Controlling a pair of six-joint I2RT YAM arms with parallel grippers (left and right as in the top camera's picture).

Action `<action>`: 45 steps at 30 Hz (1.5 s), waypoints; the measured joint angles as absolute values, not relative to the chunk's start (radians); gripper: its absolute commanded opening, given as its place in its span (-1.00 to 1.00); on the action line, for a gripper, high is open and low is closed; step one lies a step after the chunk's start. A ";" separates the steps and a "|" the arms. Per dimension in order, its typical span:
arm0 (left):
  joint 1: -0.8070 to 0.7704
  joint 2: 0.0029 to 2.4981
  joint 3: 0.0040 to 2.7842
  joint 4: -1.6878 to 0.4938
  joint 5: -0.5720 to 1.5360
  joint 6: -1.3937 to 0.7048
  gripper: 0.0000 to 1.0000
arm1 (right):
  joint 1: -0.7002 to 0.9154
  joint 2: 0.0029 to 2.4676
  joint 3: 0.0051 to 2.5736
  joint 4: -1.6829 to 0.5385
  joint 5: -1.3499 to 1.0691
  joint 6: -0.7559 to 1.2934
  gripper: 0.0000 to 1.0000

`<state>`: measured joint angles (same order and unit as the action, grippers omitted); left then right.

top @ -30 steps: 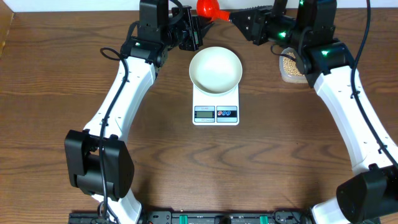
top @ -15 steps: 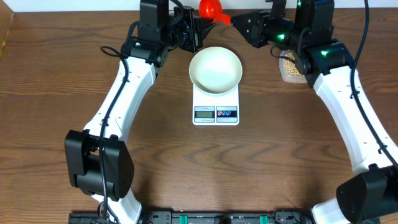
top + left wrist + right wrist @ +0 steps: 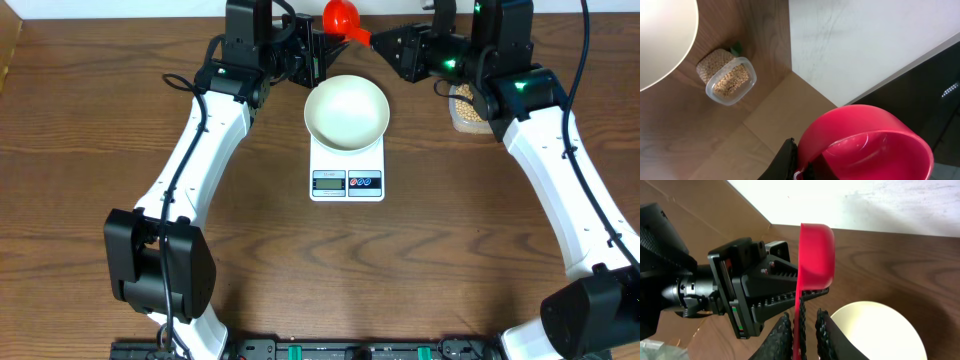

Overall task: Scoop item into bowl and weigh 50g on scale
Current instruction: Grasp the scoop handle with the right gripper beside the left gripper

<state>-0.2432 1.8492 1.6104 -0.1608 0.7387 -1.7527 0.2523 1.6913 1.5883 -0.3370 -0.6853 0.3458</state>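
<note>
A red scoop [image 3: 340, 16] hangs in the air beyond the white bowl [image 3: 346, 110], which sits on the white scale [image 3: 347, 182]. My left gripper [image 3: 320, 47] is shut on the scoop by its head [image 3: 867, 145]. The scoop's handle [image 3: 800, 307] runs down between the fingers of my right gripper [image 3: 802, 317]. Those fingers stand close round it, and a slit still shows on the bowl side. The bowl [image 3: 875, 330] looks empty. The beans [image 3: 730, 80] fill a clear tub [image 3: 466, 110] under my right arm.
A pale wall [image 3: 865, 40] stands just behind the table's far edge, right by the scoop, and cardboard stands at the table's side ends. Both arms meet over that back edge. The scale's display [image 3: 329, 181] faces the near side.
The right gripper's fingers have drawn in round the scoop's handle. The right gripper has come down slightly; the left grip is unchanged.
</note>
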 measured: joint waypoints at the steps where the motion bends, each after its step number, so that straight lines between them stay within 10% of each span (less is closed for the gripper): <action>1: -0.243 1.849 1.610 -0.161 0.739 -1.753 -0.86 | 0.252 1.691 1.588 -0.340 -0.689 0.344 -0.68; 45: -0.236 1.849 1.610 -0.168 0.739 -1.746 -0.86 | 0.232 1.691 1.588 -0.356 -0.756 0.325 -0.78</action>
<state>-0.2363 1.8492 1.6104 -0.1677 0.7391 -1.7458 0.2321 1.6913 1.5883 -0.3561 -0.7555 0.3252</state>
